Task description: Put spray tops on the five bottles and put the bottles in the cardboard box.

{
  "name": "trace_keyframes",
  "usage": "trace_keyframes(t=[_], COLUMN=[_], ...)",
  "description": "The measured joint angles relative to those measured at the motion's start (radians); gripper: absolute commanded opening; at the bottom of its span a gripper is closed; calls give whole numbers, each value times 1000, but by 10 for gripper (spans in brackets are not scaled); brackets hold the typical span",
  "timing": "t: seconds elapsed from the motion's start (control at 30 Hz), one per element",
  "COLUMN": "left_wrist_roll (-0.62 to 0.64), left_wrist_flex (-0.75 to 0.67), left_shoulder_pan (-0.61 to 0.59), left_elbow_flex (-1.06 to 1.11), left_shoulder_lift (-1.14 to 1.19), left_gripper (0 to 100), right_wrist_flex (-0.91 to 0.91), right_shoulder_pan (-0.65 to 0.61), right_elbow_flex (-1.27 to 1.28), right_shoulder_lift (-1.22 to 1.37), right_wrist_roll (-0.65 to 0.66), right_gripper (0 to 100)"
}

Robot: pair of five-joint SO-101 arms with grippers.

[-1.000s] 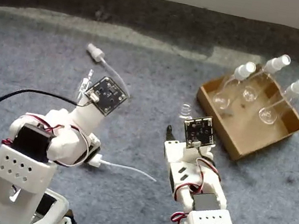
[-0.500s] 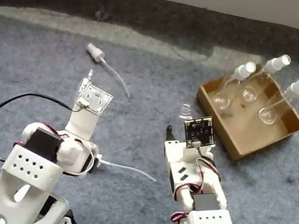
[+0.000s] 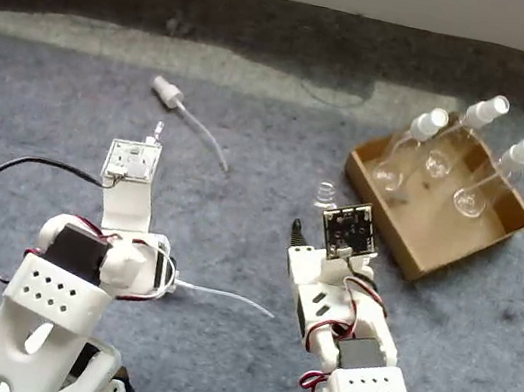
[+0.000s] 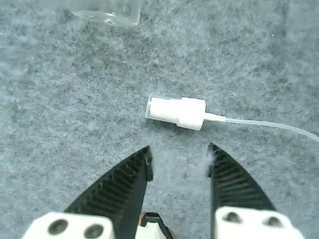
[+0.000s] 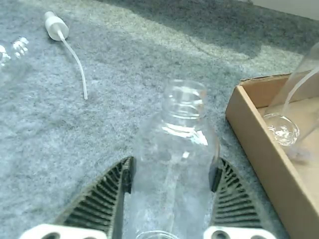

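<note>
On the grey felt-covered table, my left hand hangs fingers-down with the jaws spread apart and nothing between them. Just past its fingertips lies a white spray top, on its side and clear of both fingers, with its thin dip tube trailing away across the felt. The edge of a clear empty bottle lies a little beyond that.

From the high camera I see the left arm's wrist camera board, and farther out a loose spray top with a curved tube. I cannot tell for certain that it is the one under my left hand. A second thin white tube lies on the felt between the two arm bases, running out of sight under my raised left hand at one end.

My right hand is clamped on an uncapped bottle. Both fingers press against its clear sides, and its open threaded neck points away from the wrist. From above, that neck pokes out just beyond the right wrist camera, close to the near corner of the cardboard box.

The box sits to the right of the right arm. Three capped bottles lean in it side by side, with their white tops resting over its far rim.
</note>
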Motion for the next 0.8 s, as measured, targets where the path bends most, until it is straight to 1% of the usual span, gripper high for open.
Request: trace_keyframes(t=[0.17, 0.23, 0.4, 0.47, 0.6, 0.8], left_wrist_roll=[29, 29, 51, 69, 104, 132], left_wrist_flex=[-49, -55, -60, -60, -60, -60], left_shoulder_pan=[0, 0, 0, 0, 0, 0], left_elbow_flex=[26, 26, 26, 20, 14, -40], left_shoulder_lift=[0, 0, 0, 0, 0, 0], left_gripper=[168, 216, 389, 431, 418, 328], right_wrist_flex=[0, 0, 0, 0, 0, 0], right_shoulder_pan=[0, 0, 0, 0, 0, 0], right_elbow_flex=[0, 0, 0, 0, 0, 0], right_shoulder_lift=[0, 0, 0, 0, 0, 0], right_wrist_roll=[0, 0, 0, 0, 0, 0], right_gripper=[120, 120, 120, 120, 120, 120])
